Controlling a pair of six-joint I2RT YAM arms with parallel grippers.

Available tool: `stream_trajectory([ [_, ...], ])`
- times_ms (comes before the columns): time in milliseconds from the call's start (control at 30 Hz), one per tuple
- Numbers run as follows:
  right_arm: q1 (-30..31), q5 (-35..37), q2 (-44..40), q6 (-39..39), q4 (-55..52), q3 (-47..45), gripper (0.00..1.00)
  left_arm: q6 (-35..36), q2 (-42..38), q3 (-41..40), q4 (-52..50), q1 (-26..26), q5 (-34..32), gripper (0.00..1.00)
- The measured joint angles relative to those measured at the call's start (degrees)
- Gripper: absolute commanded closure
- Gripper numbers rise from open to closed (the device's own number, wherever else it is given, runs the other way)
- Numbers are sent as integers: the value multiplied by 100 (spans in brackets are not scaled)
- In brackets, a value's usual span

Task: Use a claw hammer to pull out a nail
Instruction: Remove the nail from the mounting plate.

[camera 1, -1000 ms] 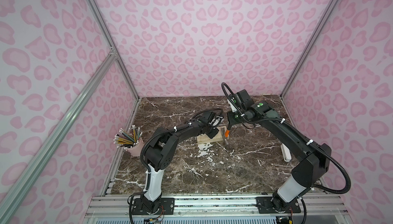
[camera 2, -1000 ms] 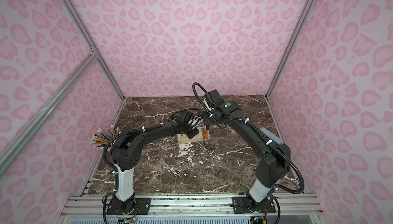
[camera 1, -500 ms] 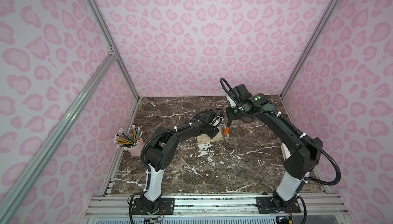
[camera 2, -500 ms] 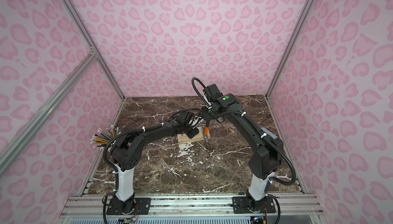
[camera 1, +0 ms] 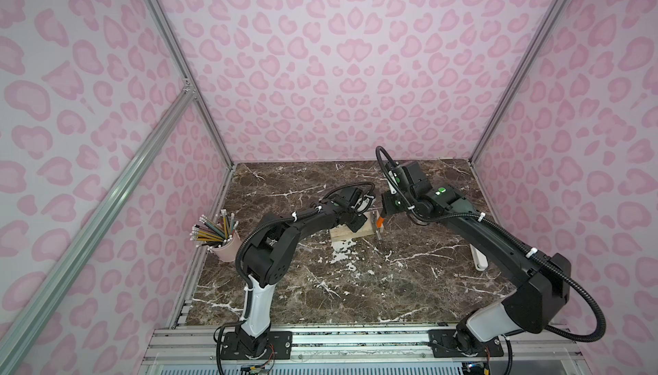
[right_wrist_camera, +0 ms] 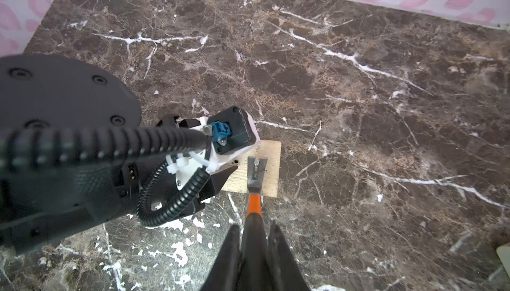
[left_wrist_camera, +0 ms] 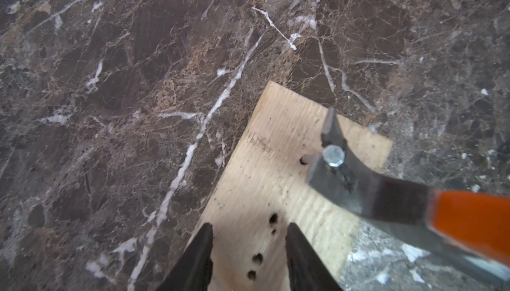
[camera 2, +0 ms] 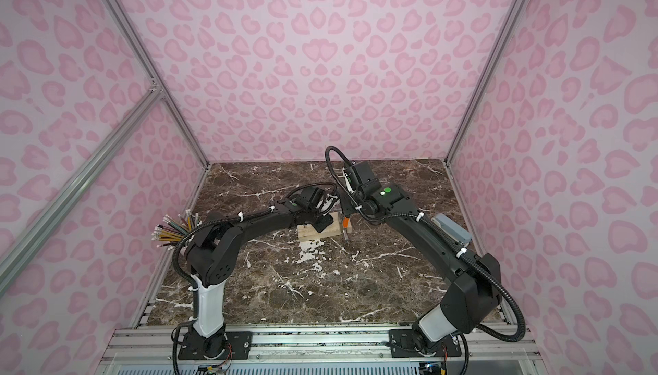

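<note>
Right wrist view has the right hand (right_wrist_camera: 254, 230) clamped on the long black shaft of the small claw hammer (right_wrist_camera: 254, 202) with its silver steel head and orange collar. The hammer's long axis runs straight out from between the fingers: collar just past the fingertips, head at the far end, forked claw pointing away from this hand. The claw lies over the pale rectangular wooden block (right_wrist_camera: 271, 171) on the brown marble surface (right_wrist_camera: 358, 96), and the small silver nail (right_wrist_camera: 257, 162) sits in the fork, its head above the steel. In a top view the hammer (camera 1: 381, 218) slopes down from the right hand to the end of the block nearest that hand. Left wrist view shows the left hand (left_wrist_camera: 249, 230) with its black fingers (left_wrist_camera: 198, 259) apart and nothing between them, tips over the block's top face; whether they press on it cannot be told. Ahead of those fingertips the claw cradles the nail (left_wrist_camera: 333, 156), a dark hole (left_wrist_camera: 303, 161) in the wood just beside it.
</note>
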Motion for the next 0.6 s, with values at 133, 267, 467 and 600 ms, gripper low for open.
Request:
stream_trajectory([
  [133, 17, 57, -291, 31, 533, -551, 100, -7, 33, 35, -31, -2, -4, 54],
  [267, 39, 133, -339, 33, 885, -756, 100, -68, 79, 76, -76, -7, 0, 54],
  [467, 42, 234, -372, 13, 1447, -970, 100, -109, 114, 105, -70, -20, 9, 54],
  [600, 57, 278, -468, -33, 1805, -1191, 100, -122, 133, 129, -72, -20, 33, 54],
])
